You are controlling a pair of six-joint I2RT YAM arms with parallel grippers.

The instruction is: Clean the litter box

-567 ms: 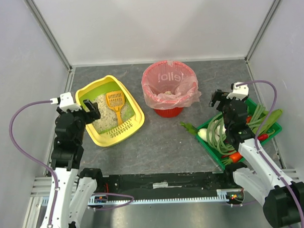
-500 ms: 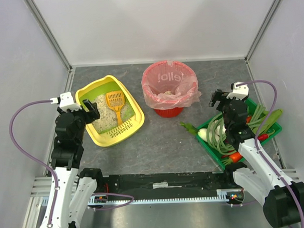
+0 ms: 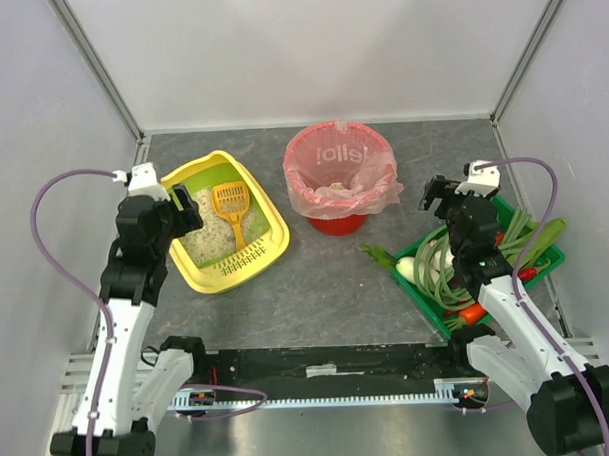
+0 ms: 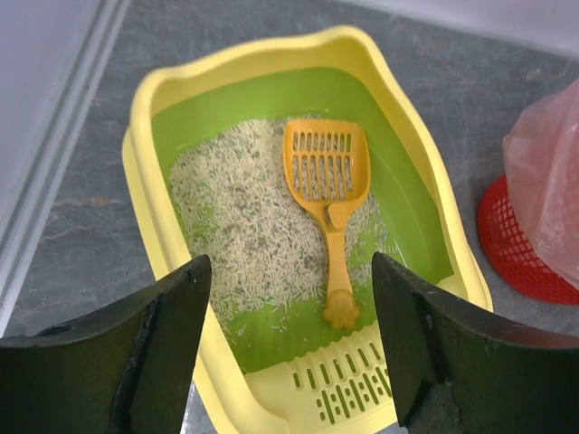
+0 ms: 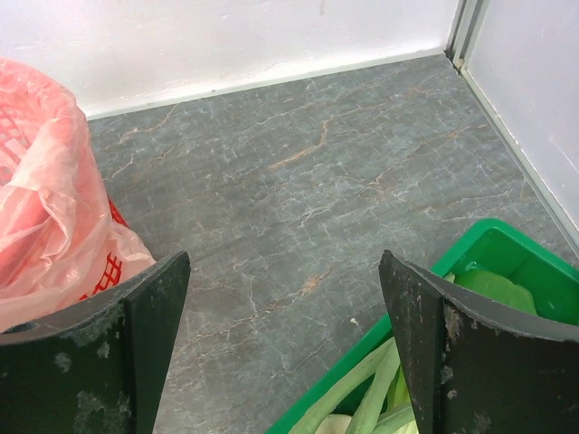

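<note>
Open tabletop (image 3: 327, 287) between litter box (image 3: 241, 262) and green tray (image 5: 463, 253), red bin (image 3: 336, 225) behind

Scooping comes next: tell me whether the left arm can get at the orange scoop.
Probably yes. The left gripper hangs open at the edge of the litter box, and the scoop lies uncovered on the litter, handle toward the arm.

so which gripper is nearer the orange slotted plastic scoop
Left. The left gripper hangs over the yellow plastic litter box, beside the orange slotted plastic scoop; the right gripper is past the round red bin.
</note>
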